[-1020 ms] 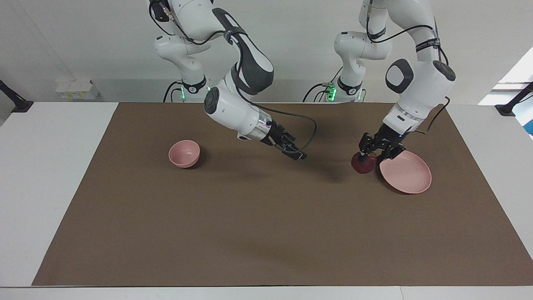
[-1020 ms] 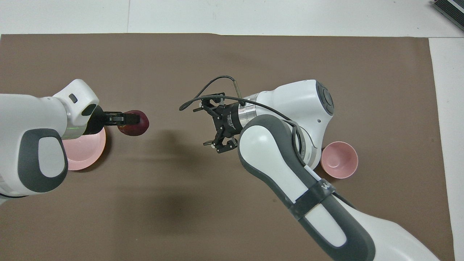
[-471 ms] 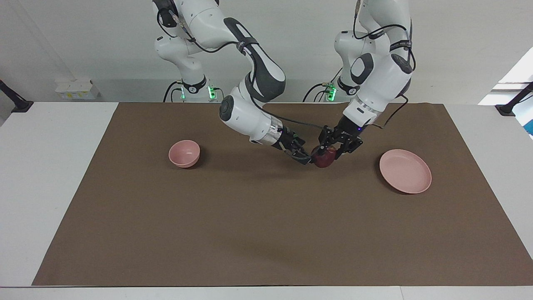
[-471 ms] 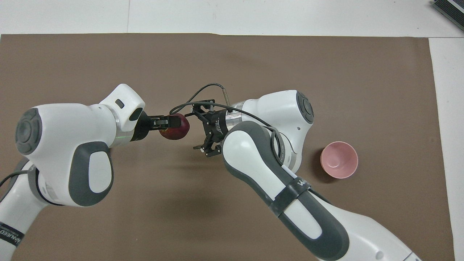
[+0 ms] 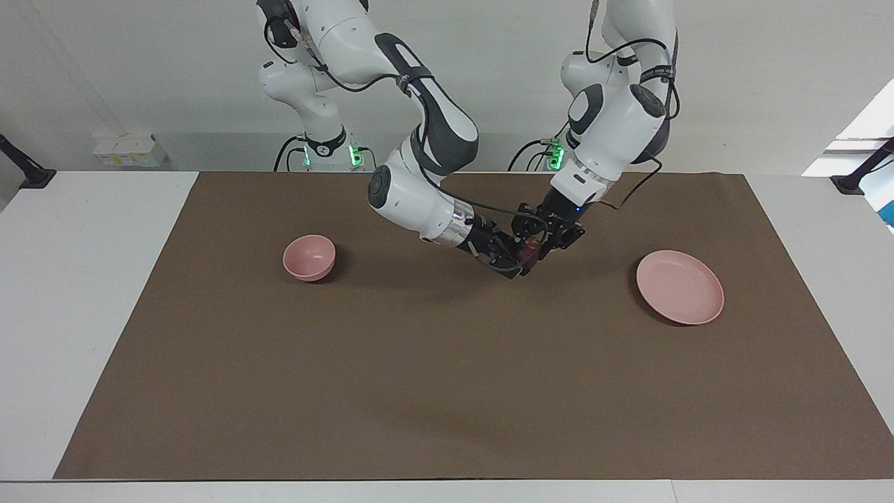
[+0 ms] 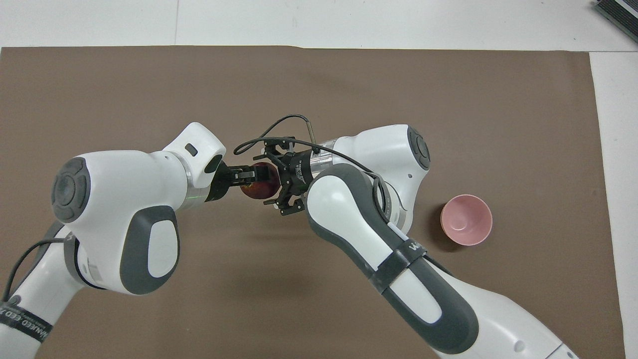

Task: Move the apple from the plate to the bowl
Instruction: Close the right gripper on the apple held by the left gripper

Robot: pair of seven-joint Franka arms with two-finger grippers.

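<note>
We see the apple (image 6: 259,188) up in the air over the middle of the brown mat (image 5: 447,391), between the two grippers, which meet there tip to tip. The left gripper (image 6: 249,175) pinches the apple, its fingers pressed onto the fruit from the left arm's end. The right gripper (image 6: 277,185) comes in from the right arm's end with its fingers spread around the apple; we cannot tell whether they touch it. In the facing view only a sliver of red (image 5: 529,253) shows between the black fingers. The plate (image 5: 679,287) lies toward the left arm's end of the mat, the bowl (image 5: 309,257) toward the right arm's end, both well apart from the apple.
</note>
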